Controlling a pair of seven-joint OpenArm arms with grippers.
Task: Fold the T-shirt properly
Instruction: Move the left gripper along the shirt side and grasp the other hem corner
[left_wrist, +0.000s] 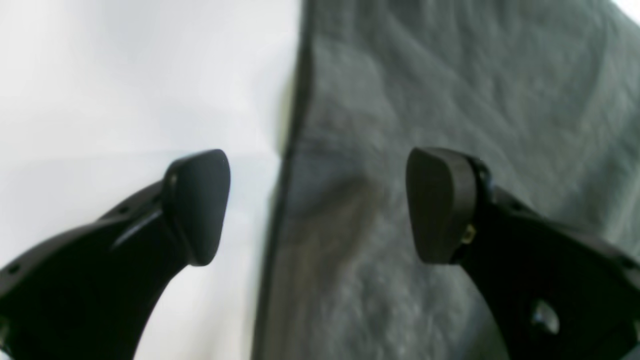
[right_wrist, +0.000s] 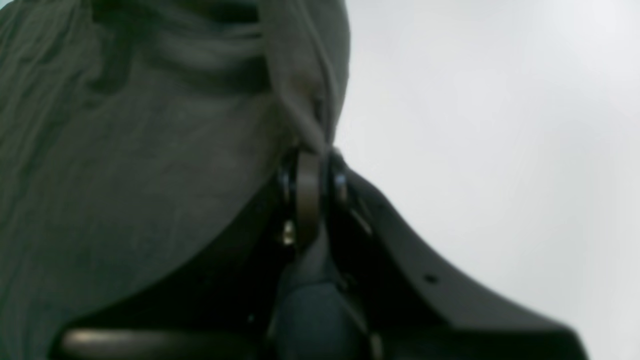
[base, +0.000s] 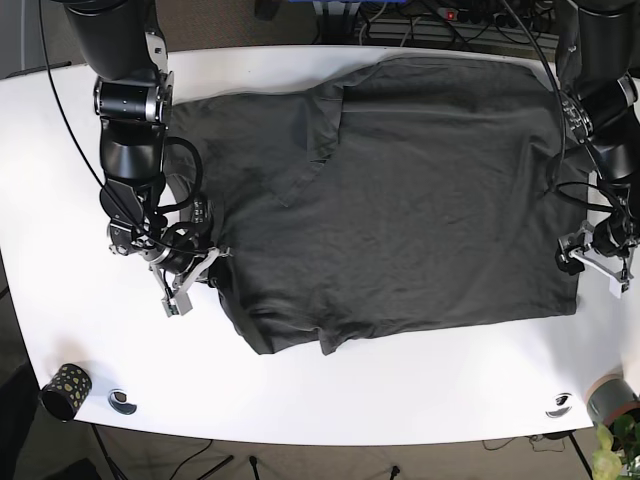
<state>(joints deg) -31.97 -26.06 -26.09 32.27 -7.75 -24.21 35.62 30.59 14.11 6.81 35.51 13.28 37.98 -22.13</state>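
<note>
Up close in the right wrist view: black right gripper (right_wrist: 310, 165) clamped on a pinched ridge of the dark grey cotton T-shirt (base: 400, 200), down at its edge on the white tabletop (base: 420, 385). Over on the other side, black left gripper (left_wrist: 317, 205) spread wide, straddling the shirt's hem at the right edge, one finger over bare table, one over cloth, gripping nothing. Shirt mostly flat across the middle and far side of the tabletop, one flap turned over near the far-left part. So, barely started by the look of it: maybe one partial fold in, all the main folds left to do.
</note>
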